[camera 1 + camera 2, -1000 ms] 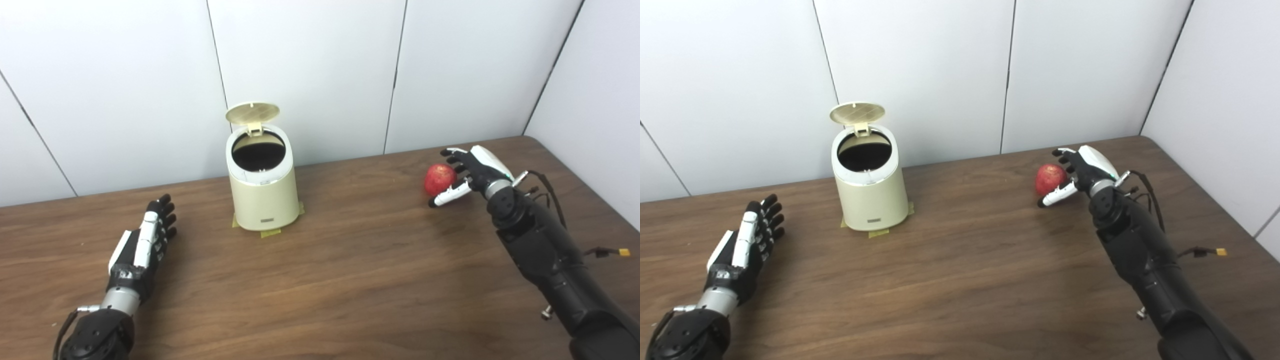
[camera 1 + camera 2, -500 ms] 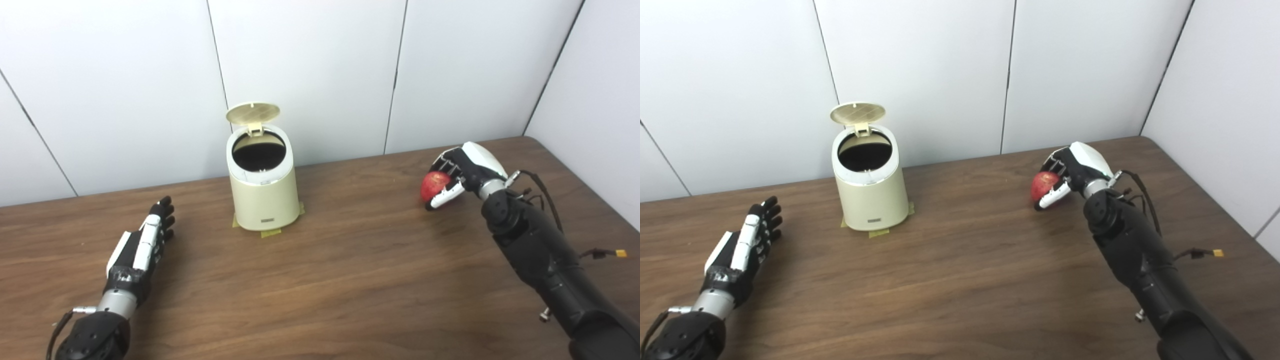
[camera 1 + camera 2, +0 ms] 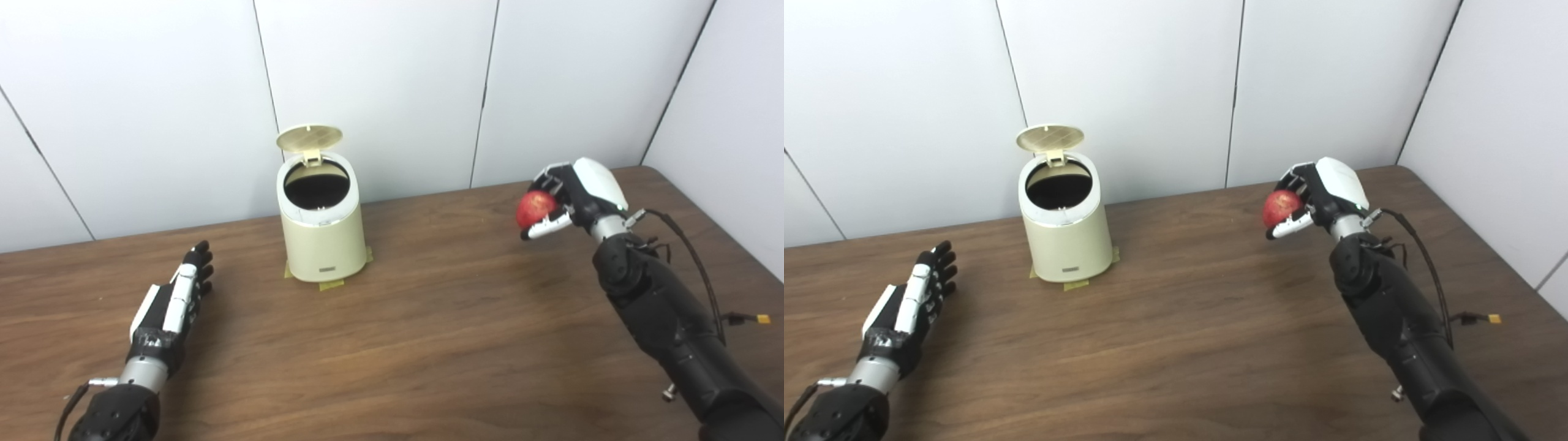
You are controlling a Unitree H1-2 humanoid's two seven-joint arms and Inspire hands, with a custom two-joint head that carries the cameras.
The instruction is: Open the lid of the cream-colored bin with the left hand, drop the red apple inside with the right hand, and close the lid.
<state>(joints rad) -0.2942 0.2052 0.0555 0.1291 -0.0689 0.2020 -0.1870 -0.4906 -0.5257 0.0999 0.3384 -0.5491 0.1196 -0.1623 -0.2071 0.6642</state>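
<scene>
Right hand (image 3: 566,199) closed round red apple (image 3: 534,208), lifted clear of tabletop (image 3: 429,343) near far right corner. Cream-colored bin (image 3: 321,236) stands mid far edge, lid (image 3: 309,138) up. Left hand (image 3: 177,300) empty, fingers extended, near left edge. Carry apple level, centre over opening, release low; avoid knocking lid.

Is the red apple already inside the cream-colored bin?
No, the red apple is held by the right robot hand above the table, well to the right of the open cream-colored bin.

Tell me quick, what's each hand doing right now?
Left hand: open, holding nothing, low over the table.
Right hand: closed on the apple.
</scene>
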